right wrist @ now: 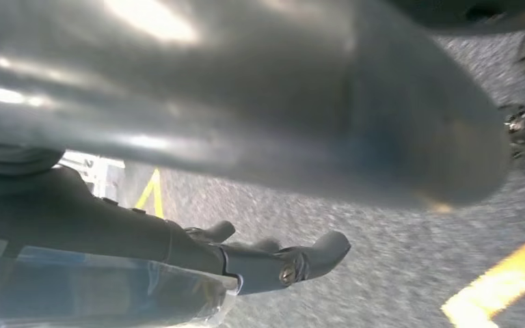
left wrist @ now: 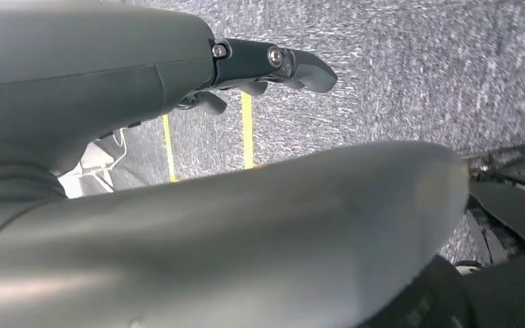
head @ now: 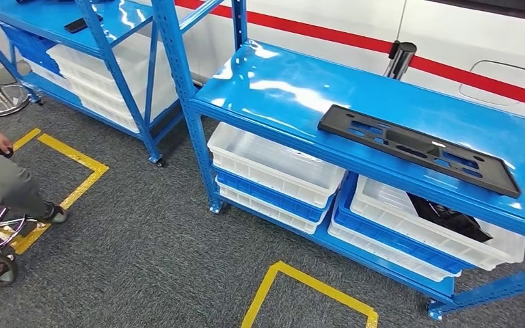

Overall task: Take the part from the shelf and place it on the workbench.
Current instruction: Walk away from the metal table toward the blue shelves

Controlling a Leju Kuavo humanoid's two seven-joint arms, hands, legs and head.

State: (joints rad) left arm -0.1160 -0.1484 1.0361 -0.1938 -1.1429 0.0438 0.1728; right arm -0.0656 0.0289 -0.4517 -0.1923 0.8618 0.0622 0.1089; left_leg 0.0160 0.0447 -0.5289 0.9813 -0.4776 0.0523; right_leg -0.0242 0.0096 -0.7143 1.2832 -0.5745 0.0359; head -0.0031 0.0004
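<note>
Black flat part (head: 418, 149) lying on the blue shelf (head: 294, 89) top (above white bins (head: 273, 164)), well apart from both hands. Left hand (left wrist: 273, 65) and right hand (right wrist: 273, 263) hang over grey carpet (head: 150, 260), fingers apart, holding nothing.

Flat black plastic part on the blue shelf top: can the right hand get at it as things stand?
Probably not yet. The flat black plastic part lies unobstructed on the glossy blue metal shelf, nothing on or beside it. But the right hand hangs empty over grey carpet, away from the shelf, so the arm must lift first.
</note>
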